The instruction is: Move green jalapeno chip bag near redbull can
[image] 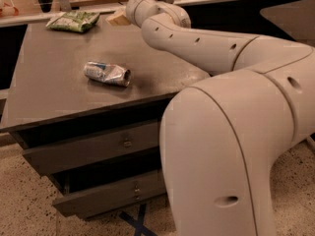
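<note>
- A grey flat-topped cabinet (pixel 54 100) with two front drawers is filling the left half of the view.
- The green jalapeno chip bag (pixel 73 21), a small crinkled light-green and white pillow-shaped packet, is lying flat at the far back-left corner of the cabinet top.
- The redbull can (pixel 107 73), a crushed silver metal cylinder with blue markings, is lying on its side towards the middle of the top, well apart from the bag.
- The gripper (pixel 116 18), a pale tan tip, is hovering just beside the bag's right end, near the back edge; it is released, and it is not visibly holding anything.
- The bulky off-white robot arm (pixel 197 38) is stretching back from the lower right.
- Judged step: moving the empty gripper up and away from the bag. The next move calls for settling over the bag, gripping it, then carrying it forward beside the can.
</note>
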`<state>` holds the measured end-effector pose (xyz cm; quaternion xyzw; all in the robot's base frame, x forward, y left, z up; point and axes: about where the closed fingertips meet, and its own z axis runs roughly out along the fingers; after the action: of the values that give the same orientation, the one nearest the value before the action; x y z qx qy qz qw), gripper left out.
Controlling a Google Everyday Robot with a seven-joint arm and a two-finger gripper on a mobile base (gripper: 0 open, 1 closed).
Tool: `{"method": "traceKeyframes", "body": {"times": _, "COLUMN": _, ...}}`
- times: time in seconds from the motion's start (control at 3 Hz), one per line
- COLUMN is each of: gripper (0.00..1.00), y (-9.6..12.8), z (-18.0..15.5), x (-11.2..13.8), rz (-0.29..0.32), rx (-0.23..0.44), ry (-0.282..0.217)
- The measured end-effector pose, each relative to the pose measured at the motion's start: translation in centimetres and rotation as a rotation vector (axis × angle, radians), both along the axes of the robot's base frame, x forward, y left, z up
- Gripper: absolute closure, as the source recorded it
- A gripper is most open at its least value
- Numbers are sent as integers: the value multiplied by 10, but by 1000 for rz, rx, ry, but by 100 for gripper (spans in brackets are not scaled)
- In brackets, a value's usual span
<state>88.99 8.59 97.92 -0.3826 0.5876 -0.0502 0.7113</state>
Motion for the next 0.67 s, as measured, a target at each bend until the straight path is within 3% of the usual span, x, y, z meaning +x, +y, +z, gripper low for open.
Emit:
{"method": "traceKeyframes", "body": {"times": 0.33, "gripper": 0, "y": -56, "z": 4, "x": 11, "rz": -61, "rx": -29, "ry": 0}}
{"method": "traceKeyframes", "body": {"times": 0.67, "gripper": 0, "y": -107, "z": -13, "x": 1, "rz": -95, "rx": -92, "ry": 51}}
